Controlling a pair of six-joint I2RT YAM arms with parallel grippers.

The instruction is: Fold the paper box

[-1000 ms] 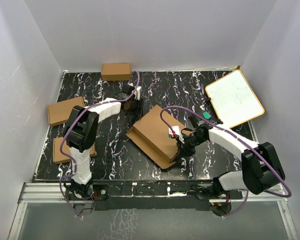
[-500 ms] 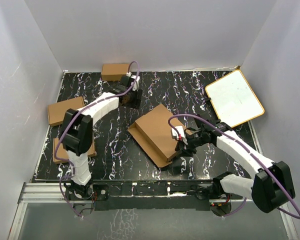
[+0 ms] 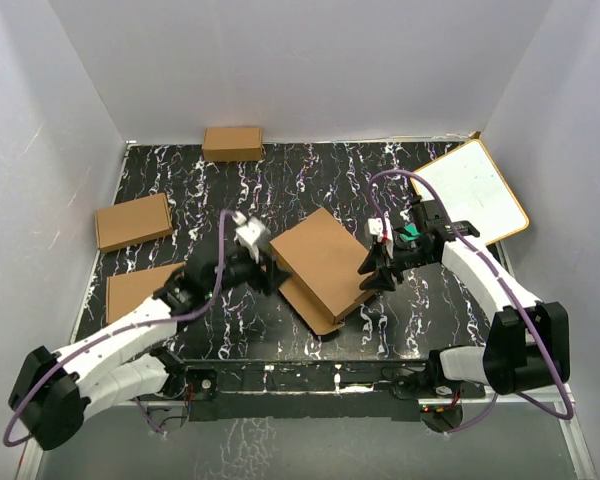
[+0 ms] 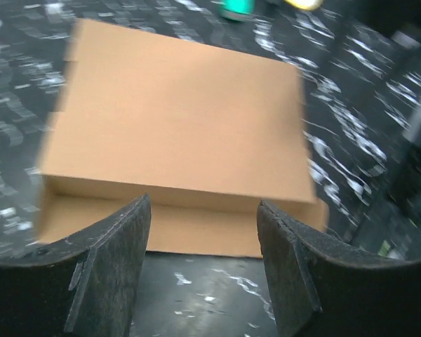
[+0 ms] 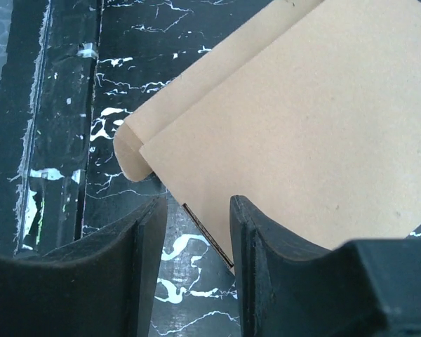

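The paper box [image 3: 320,262] is a brown cardboard piece lying in the middle of the table, its top panel folded over a lower flap [image 3: 308,303] that sticks out on the near side. My left gripper [image 3: 267,272] is open just off its left edge; in the left wrist view the box [image 4: 175,133] lies ahead of the spread fingers, with only table between them at the gripper [image 4: 203,210]. My right gripper [image 3: 372,277] is open at the box's right edge; in the right wrist view the box's edge [image 5: 302,133] sits just above the gripper [image 5: 196,210].
Three smaller ready-made cardboard boxes lie at the back [image 3: 232,143], the left [image 3: 133,221] and the near left [image 3: 138,289]. A white board with a tan rim [image 3: 469,196] lies at the back right. White walls enclose the table.
My left arm has swung from the back left of the table down to the box's left edge. My right gripper has moved from the box's near corner up along its right edge.
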